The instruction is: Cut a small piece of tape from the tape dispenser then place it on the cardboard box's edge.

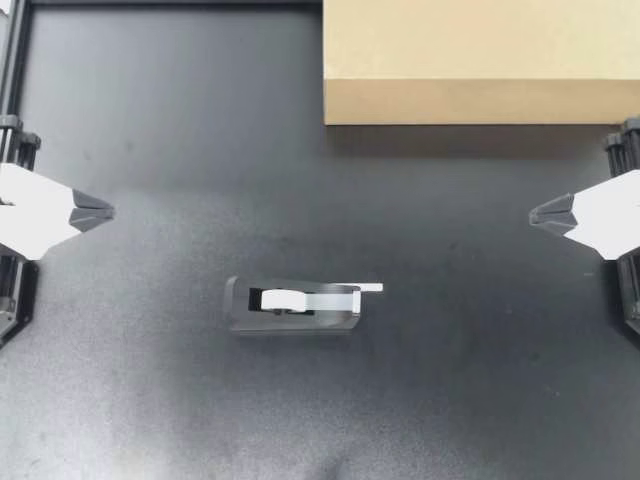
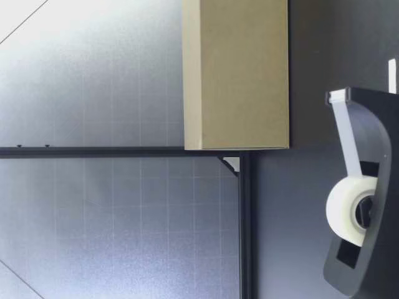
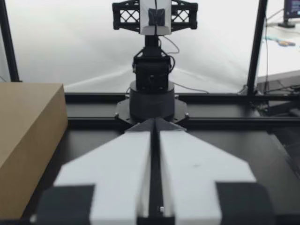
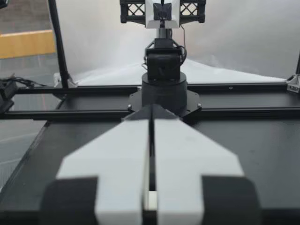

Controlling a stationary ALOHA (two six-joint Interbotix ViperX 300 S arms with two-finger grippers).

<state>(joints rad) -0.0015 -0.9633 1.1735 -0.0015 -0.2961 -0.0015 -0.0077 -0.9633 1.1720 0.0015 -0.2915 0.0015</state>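
A black tape dispenser (image 1: 292,305) lies in the middle of the dark table, holding a white roll (image 1: 282,298), and a strip of tape (image 1: 368,288) juts past its cutter end. The low view shows the dispenser (image 2: 363,193) close to the camera with its roll (image 2: 351,209). A cardboard box (image 1: 480,60) stands at the back right; the box (image 2: 237,75) shows behind the dispenser. My left gripper (image 1: 108,212) rests shut at the left edge, my right gripper (image 1: 534,214) shut at the right edge. Both hold nothing, far from the dispenser.
The left wrist view shows the box (image 3: 28,140) beside my shut fingers (image 3: 126,159) and the right arm's base (image 3: 152,93) across the table. The right wrist view shows the left arm's base (image 4: 164,84) ahead. A black frame rail (image 2: 124,151) borders the table.
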